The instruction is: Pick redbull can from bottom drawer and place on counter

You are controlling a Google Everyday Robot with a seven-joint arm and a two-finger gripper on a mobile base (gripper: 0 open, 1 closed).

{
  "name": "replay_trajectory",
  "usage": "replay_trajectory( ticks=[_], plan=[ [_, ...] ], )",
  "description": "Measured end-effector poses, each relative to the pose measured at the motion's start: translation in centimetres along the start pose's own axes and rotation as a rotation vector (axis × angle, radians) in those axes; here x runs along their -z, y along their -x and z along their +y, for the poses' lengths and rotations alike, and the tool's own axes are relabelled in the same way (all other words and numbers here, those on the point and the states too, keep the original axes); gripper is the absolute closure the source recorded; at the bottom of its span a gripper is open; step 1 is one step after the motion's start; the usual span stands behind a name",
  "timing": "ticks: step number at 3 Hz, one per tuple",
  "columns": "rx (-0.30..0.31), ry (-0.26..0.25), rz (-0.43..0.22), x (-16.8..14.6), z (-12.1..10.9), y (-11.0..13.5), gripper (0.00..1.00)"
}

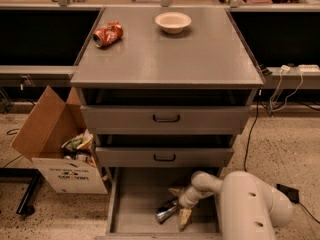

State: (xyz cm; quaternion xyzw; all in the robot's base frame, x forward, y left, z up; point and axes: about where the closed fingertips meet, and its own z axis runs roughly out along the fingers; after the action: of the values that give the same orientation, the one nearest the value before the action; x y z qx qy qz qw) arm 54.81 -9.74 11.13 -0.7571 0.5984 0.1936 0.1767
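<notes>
The redbull can (166,212) lies on its side on the floor of the open bottom drawer (135,204), slim, silver and dark. My gripper (179,204) reaches down into this drawer from the right, on a white arm (245,204). Its two tan fingers (184,217) are spread apart, one behind the can's right end and one in front of it. The can rests on the drawer floor. The counter (200,54) is the flat grey top of the cabinet, above.
A fat orange-red can (108,34) lies at the counter's back left and a cream bowl (173,22) stands at its back middle. Two shallower drawers with black handles (166,118) stick out above the bottom drawer. An open cardboard box (62,149) of rubbish stands on the floor at left.
</notes>
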Motion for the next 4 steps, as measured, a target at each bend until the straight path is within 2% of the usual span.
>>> replay_trajectory(
  ticks=[1, 2, 4],
  plan=[
    [0.004, 0.011, -0.028, -0.72, 0.27, 0.26, 0.00],
    [0.010, 0.021, -0.039, -1.21, 0.47, 0.56, 0.19],
    [0.006, 0.017, -0.039, -1.09, 0.53, 0.53, 0.65]
  ],
)
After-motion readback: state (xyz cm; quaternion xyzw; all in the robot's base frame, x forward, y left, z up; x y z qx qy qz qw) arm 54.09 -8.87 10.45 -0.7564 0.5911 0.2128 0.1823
